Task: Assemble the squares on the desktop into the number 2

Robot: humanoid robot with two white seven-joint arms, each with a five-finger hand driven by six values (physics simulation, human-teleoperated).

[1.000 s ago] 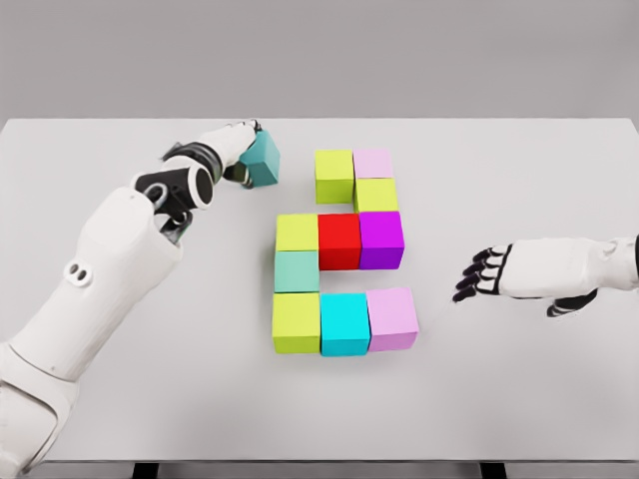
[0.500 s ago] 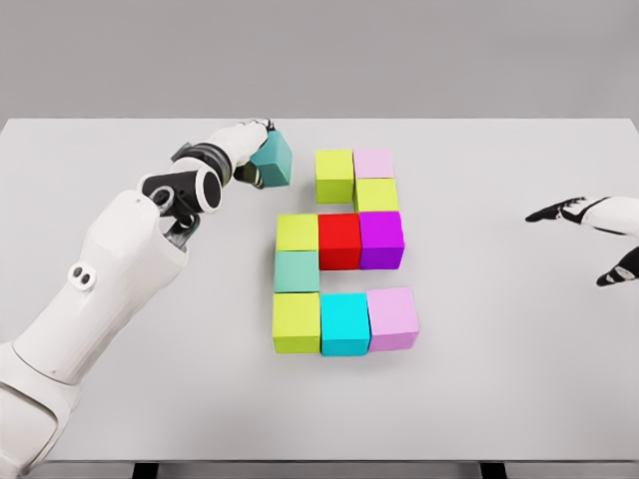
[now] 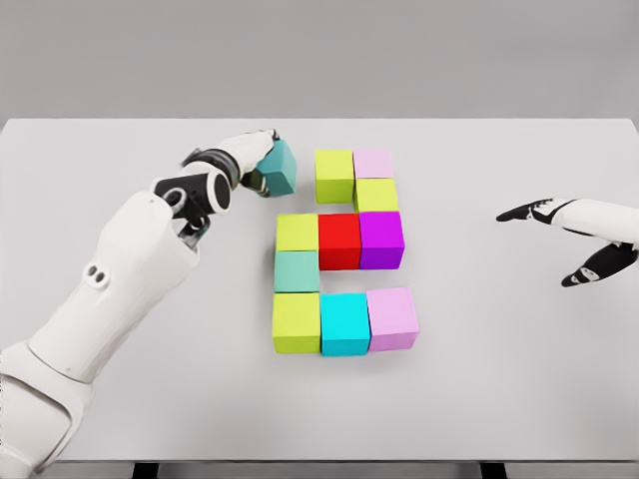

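My left hand is shut on a teal cube, held just left of the yellow-green cube at the top of the block figure. That figure has a pale pink cube and a yellow-green cube at top right. Its middle row holds a yellow-green cube, a red cube and a purple cube. A mint cube sits below, above a bottom row of yellow-green, cyan and pink. My right hand hovers open at the far right.
The white table stretches wide around the blocks, with its front edge near the bottom of the view and a grey wall behind.
My left hand carried the teal cube rightward, closer to the top-left yellow-green cube. My right hand pulled away from the blocks to the right edge.
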